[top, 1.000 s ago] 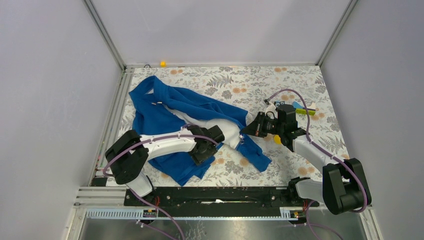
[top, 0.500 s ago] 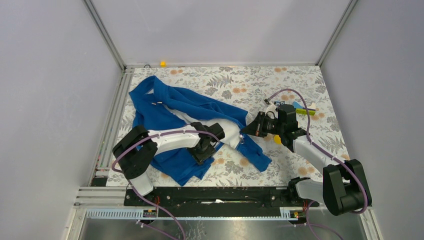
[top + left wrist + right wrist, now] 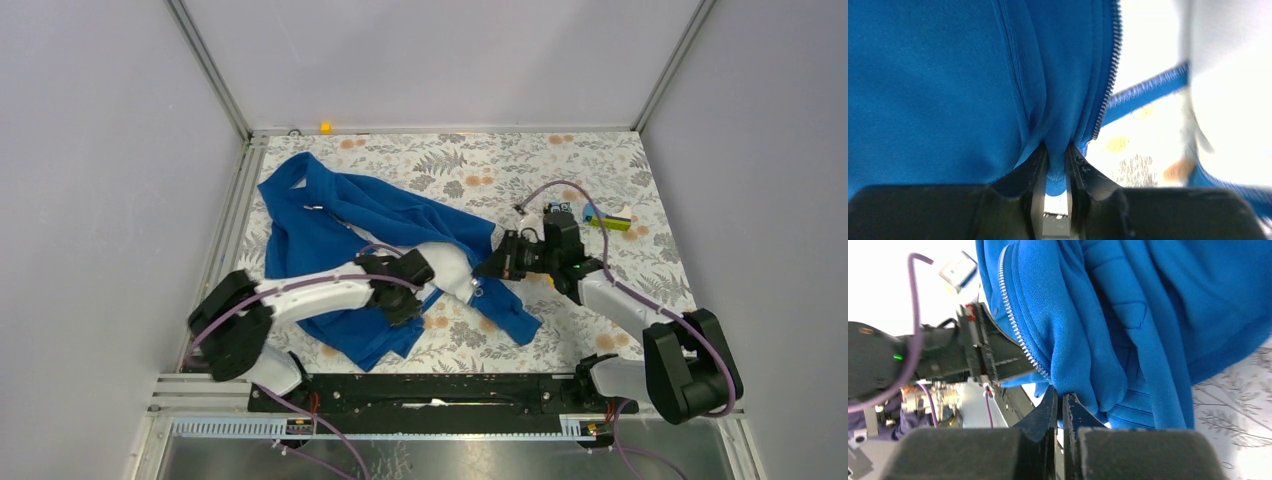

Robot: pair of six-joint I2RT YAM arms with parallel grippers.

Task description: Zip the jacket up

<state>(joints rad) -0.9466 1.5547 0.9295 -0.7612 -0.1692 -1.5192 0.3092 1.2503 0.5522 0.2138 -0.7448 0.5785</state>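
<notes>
Jacket (image 3: 330, 225), unzipped, heaped left-centre on floral table (image 3: 560, 170): fabric beside zipper teeth (image 3: 1112, 65) is pinched by clenched left gripper (image 3: 1055, 165) and clenched right gripper (image 3: 1058, 400); shallow bites could be lost under tension.

No text, label or number reads clearly in any view. One finger (image 3: 1082, 167) of my left gripper (image 3: 1056, 150) carries faint raised marks, too blurred to make out. In the right wrist view a small white-and-blue item (image 3: 955, 270) sits at the top left; anything printed on it is too small to read.
</notes>
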